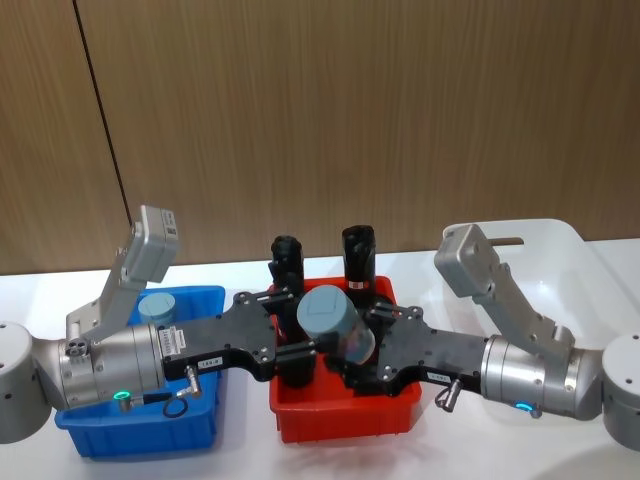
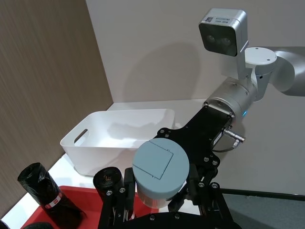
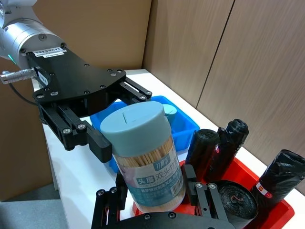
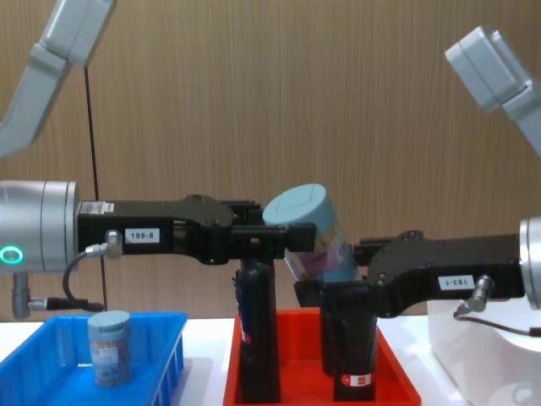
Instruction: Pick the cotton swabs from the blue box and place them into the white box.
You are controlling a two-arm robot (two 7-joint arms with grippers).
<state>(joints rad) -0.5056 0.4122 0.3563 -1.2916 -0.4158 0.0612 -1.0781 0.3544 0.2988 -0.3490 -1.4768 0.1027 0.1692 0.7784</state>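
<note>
The jar of cotton swabs (image 1: 335, 325) hung in the air above the red tray (image 1: 340, 418), tilted, with its pale blue-grey lid turned up and toward the robot's left. Swab sticks and a label showed through its clear wall in the right wrist view.

The left gripper (image 1: 305, 325) was clenched on the jar's upper part, one pad (image 3: 101, 143) pressed just under the lid. The right gripper (image 1: 365, 345) was closing around the lower body from the opposite side, to grasp the same jar.

Both forearms lay nearly level and reached inward from either side. They met over the tray, and in the chest view the right one sat slightly lower than the left.

Four black rolls (image 1: 288, 262) stood upright in the tray, just behind and beneath the grippers.

A second jar (image 4: 110, 347) stood upright in the blue box (image 1: 140, 432), which sat on the table under the left arm, just beside the tray. The white box (image 1: 560, 238) stood on the tray's other side, beneath the right arm.
</note>
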